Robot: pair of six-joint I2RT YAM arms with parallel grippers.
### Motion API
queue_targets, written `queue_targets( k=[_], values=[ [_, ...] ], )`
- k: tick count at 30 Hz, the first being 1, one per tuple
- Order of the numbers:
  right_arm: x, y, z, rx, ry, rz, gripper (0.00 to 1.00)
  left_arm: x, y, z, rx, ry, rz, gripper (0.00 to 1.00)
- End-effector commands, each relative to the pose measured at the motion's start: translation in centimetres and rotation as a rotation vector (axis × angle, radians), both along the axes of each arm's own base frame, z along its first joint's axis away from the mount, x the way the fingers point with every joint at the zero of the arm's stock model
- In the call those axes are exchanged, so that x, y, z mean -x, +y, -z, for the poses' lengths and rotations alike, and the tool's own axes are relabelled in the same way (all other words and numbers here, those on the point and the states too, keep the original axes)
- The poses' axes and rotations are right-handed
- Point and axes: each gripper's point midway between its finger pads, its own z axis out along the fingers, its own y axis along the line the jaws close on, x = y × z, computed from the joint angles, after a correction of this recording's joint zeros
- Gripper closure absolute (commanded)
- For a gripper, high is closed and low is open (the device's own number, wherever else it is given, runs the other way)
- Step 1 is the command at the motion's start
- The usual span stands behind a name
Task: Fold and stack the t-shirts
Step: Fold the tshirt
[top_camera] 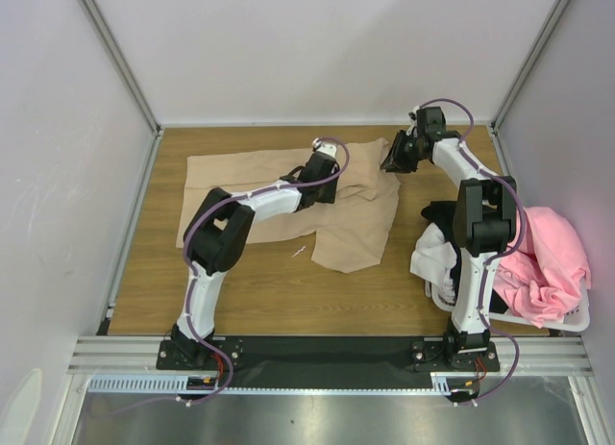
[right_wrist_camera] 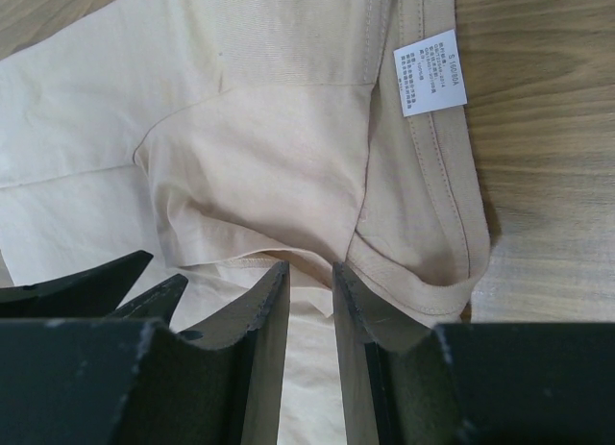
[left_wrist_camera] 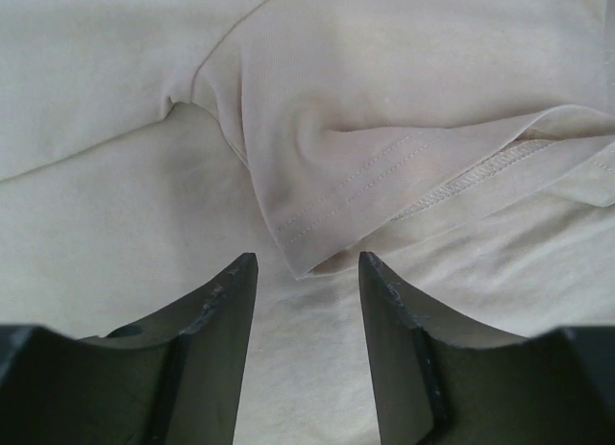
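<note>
Four t-shirts show, though three are bunched on the right and partly hidden: a pink t-shirt (top_camera: 548, 258) heaped in the white laundry basket (top_camera: 567, 322), with a white t-shirt (top_camera: 434, 258) and a black t-shirt (top_camera: 440, 212) crumpled behind the right arm. The beige t-shirt (top_camera: 356, 229) lies rumpled on the wooden worktop (top_camera: 288, 291), its long axis running left to right across the far half, with one lobe hanging towards the near edge. The left arm covers its middle, so which end is the neck is hard to make out from above. The left tool (left_wrist_camera: 306, 262) sits low over that middle, fingers apart, with a stitched sleeve hem (left_wrist_camera: 384, 200) just ahead of the tips. The right tool (right_wrist_camera: 307, 270) is at the shirt's far right edge, fingers nearly together with beige cloth in the narrow gap; I cannot tell whether it is pinched. A banded edge bearing a white label (right_wrist_camera: 430, 72) lies just right of that tool.
</note>
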Motion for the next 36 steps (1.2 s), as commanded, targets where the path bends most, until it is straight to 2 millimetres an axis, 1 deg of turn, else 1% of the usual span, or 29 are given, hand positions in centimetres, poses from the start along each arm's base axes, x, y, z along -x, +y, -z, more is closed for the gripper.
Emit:
queue_targets(
  k=[1,8,9,11,12,14,15,16,19,25,32,36],
  values=[
    [-0.2,-0.1,-2.5,-0.003,-0.057,-0.01,0.7,-0.9,-0.8,-0.7,0.028,-0.024,-0.015,0.49],
    [-0.3,0.0,-2.5,-0.005,-0.057,-0.01,0.7,-1.3,-0.8,-0.8,0.027,-0.039,-0.018,0.68],
    [-0.3,0.0,-2.5,-0.005,-0.059,-0.01,0.7,-1.4,-0.7,-1.0,0.026,-0.043,-0.021,0.77],
    [-0.2,0.0,-2.4,-0.006,-0.056,-0.011,0.71,-1.5,-0.6,-1.0,0.022,-0.047,-0.024,0.83],
    [-0.3,0.0,-2.4,-0.005,-0.056,-0.01,0.71,-1.4,-0.6,-1.2,0.016,-0.049,-0.026,0.9],
    [-0.3,0.0,-2.3,-0.005,-0.054,-0.008,0.71,-1.1,-0.1,-1.1,0.004,-0.046,-0.029,1.0],
    [-0.3,0.0,-2.2,-0.006,-0.053,-0.007,0.7,-1.2,0.0,-1.8,0.008,-0.06,-0.028,1.0],
    [-0.4,0.1,-2.2,-0.006,-0.055,-0.01,0.7,-0.7,0.3,-1.5,0.004,-0.053,-0.025,1.0],
    [-0.3,0.4,-2.1,-0.011,-0.051,-0.015,0.71,-0.2,0.7,-1.9,0.007,-0.065,-0.023,1.0],
    [0.0,1.6,-1.5,-0.007,-0.043,-0.045,0.71,0.2,1.6,-2.5,0.019,-0.079,-0.04,1.0],
    [0.5,2.4,-0.9,0.006,-0.031,-0.075,0.71,0.0,2.3,-2.6,0.022,-0.08,-0.048,1.0],
    [1.5,3.8,0.0,-0.003,-0.022,-0.127,0.72,-0.2,2.8,-2.8,0.022,-0.082,-0.062,1.0]
  ],
)
